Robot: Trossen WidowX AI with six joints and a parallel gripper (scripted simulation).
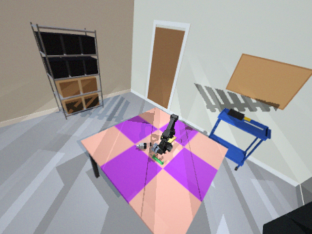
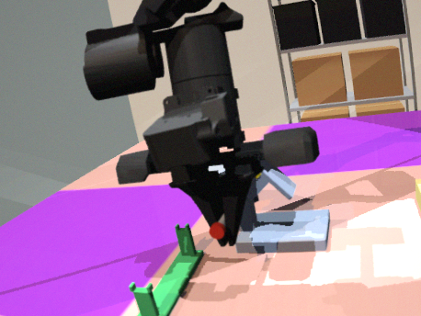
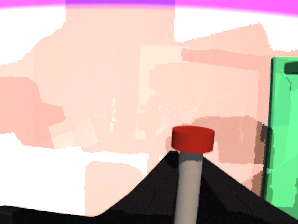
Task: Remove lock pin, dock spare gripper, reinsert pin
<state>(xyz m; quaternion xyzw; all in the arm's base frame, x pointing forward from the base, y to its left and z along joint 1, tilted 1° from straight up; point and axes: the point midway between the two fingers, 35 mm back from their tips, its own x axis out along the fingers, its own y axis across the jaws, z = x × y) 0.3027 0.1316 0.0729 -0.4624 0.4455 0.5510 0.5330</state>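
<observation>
My gripper is shut on the lock pin. The pin's red head stands out past the fingertips and its grey shaft runs back between the fingers. Its far end is hidden. The blue-grey mount stands right behind the fingers in the exterior view. Its socket is mostly hidden by them, so I cannot tell whether the pin's end is clear of it. The spare gripper, a grey and white piece, lies left of the mount in the top view.
A green cradle with upright forked ends lies near the fingers, on the left in the exterior view and at the right edge of the wrist view. A yellow object lies beyond the arm. All are on the checkered table.
</observation>
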